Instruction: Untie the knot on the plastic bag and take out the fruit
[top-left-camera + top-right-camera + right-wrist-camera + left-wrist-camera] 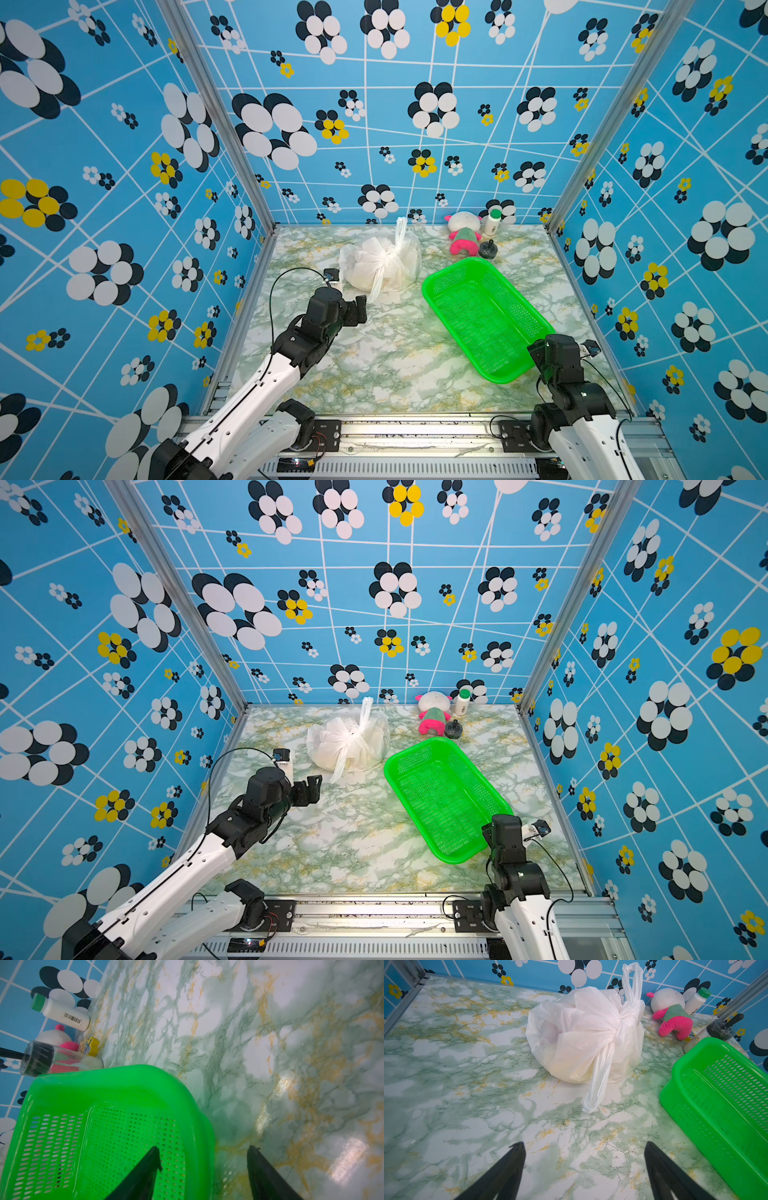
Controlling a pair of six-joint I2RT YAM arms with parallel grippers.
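Plastic bag [380, 264] sat tied near the bench's [374, 365] far edge, about mid-width, just ahead of the left gripper [360, 309], apart from it; knot [616, 1031] faced that gripper, one loose handle strip trailing toward it; bare bench lay along the near and left edges; green basket [440, 282] lay just right of the bag; left jaws wide apart, empty; right gripper [204, 1148] stood parted astride the basket's near rim, contact unclear.

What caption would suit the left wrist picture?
Open left gripper faces the knotted plastic bag beside a green basket.
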